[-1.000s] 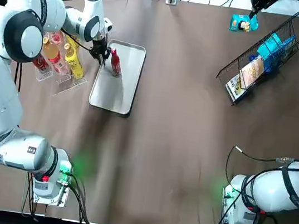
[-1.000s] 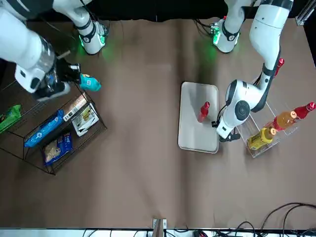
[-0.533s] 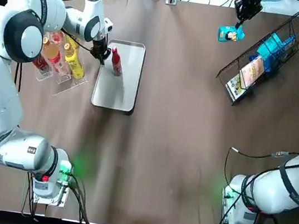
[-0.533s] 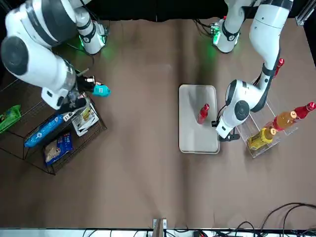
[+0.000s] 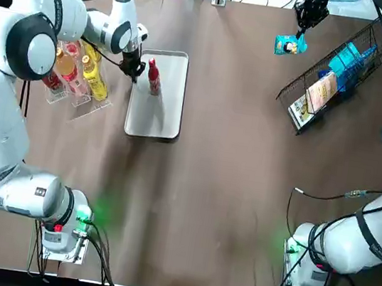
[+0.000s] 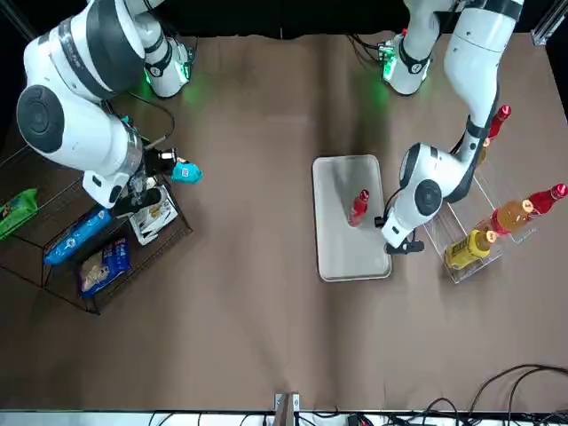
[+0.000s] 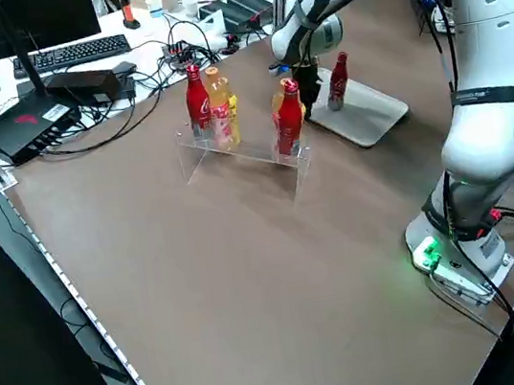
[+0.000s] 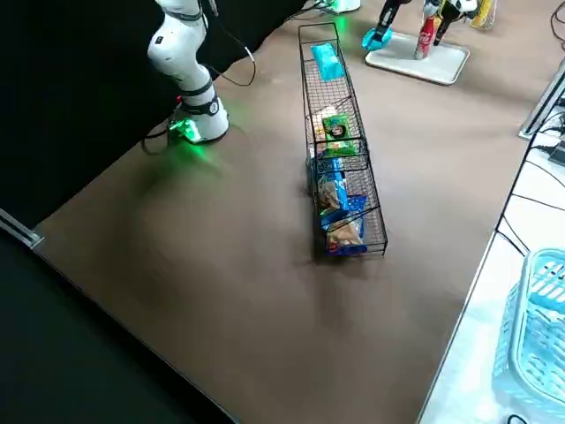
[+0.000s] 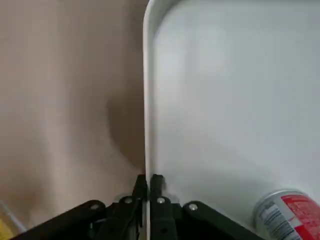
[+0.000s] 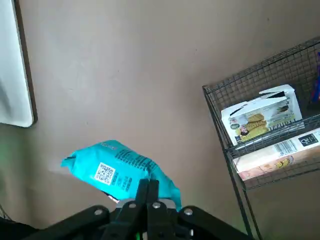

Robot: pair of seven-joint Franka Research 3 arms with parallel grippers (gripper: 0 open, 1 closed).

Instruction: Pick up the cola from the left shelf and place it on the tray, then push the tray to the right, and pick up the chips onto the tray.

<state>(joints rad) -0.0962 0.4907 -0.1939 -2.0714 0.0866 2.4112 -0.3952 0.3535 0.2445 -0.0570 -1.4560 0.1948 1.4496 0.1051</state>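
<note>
A red cola bottle (image 5: pixel 153 76) stands upright on the grey tray (image 5: pixel 157 118), also seen in the front view as cola bottle (image 6: pixel 358 207) on tray (image 6: pixel 351 253). My left gripper (image 5: pixel 136 70) is shut and low on the table, pressed against the tray's left rim (image 9: pixel 146 100); its fingertips (image 9: pixel 156 181) touch that rim. My right gripper (image 5: pixel 301 31) hangs above the far table, shut on a teal chips bag (image 5: pixel 288 45). The chips bag (image 10: pixel 120 170) dangles from the right gripper (image 10: pixel 148 187), well right of the tray.
A clear shelf (image 5: pixel 73 86) with several red and yellow bottles stands just left of the tray. A wire rack (image 5: pixel 335 71) with snack packs lies at the far right. Cables run along the table's far edge.
The tray with the cola has slid to the right, my left gripper following behind its left rim. My right gripper has carried the chips leftward, away from the rack.
</note>
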